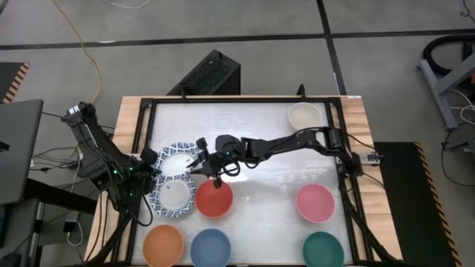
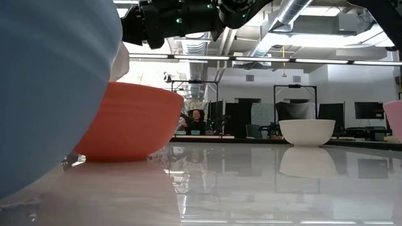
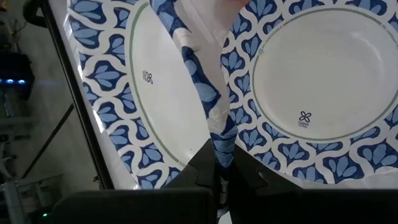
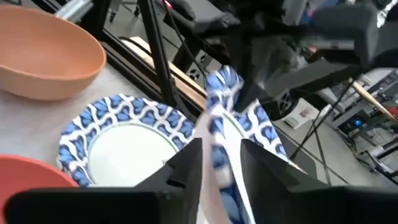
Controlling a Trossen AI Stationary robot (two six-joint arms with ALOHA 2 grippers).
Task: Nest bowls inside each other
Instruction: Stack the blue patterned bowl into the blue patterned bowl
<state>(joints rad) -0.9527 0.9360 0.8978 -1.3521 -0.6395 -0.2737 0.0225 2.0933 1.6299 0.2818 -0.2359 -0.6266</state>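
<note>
A white bowl with a blue-patterned rim (image 1: 177, 163) is held between my two grippers at the table's left. My left gripper (image 1: 154, 167) (image 3: 219, 174) is shut on the side of its rim toward the table's left. My right gripper (image 1: 199, 165) (image 4: 219, 155) is closing on the opposite side. A second patterned bowl (image 1: 174, 196) (image 4: 124, 146) rests on the table just nearer. In the left wrist view, one patterned bowl lies below the held rim. The red bowl (image 1: 214, 199) sits beside it. My left gripper pinches the patterned rim (image 3: 219, 146) between its two fingers, coming slanting down from the table's left. The wrist view shows the rim edge-on, so the bowl stands tilted above the bowl below. My right gripper has one finger on each side of the bowl's rim (image 4: 217, 124), on the side facing the table's right. Its fingers come nearly level from the right. The bowl's wall runs up between them, tilted.
The orange bowl (image 1: 163, 245), blue bowl (image 1: 210, 247) and dark green bowl (image 1: 323, 250) line the near edge. The pink bowl (image 1: 315, 202) is at the right and the beige bowl (image 1: 304, 115) at the far right. A black frame (image 1: 148, 133) borders the table.
</note>
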